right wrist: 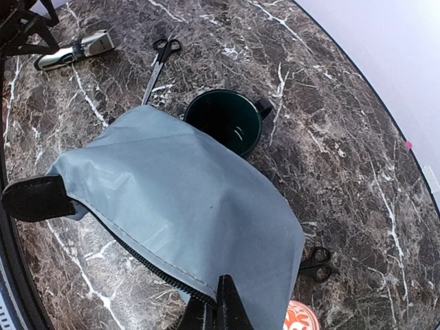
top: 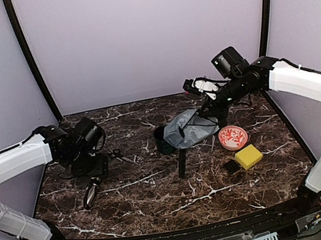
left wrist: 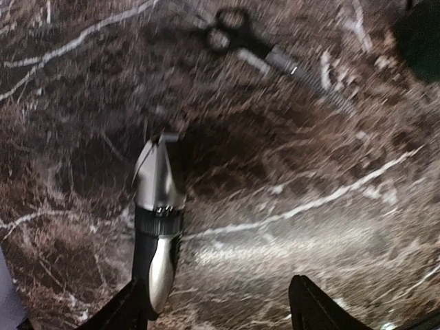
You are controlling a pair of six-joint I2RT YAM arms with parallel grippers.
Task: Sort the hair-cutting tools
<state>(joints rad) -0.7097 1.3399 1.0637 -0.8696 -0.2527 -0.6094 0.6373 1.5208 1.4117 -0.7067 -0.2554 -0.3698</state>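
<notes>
Right gripper clamping the pouch, we are centring the spread, empty left gripper on the clipper, left of the pouch

A grey zip pouch hangs over the middle of the dark marble table; a dark green cup shows at its 9 o'clock, partly covered; a red-and-white plate lies at its 4 o'clock; a yellow sponge lies just beside the plate, at its 5 o'clock.
</notes>
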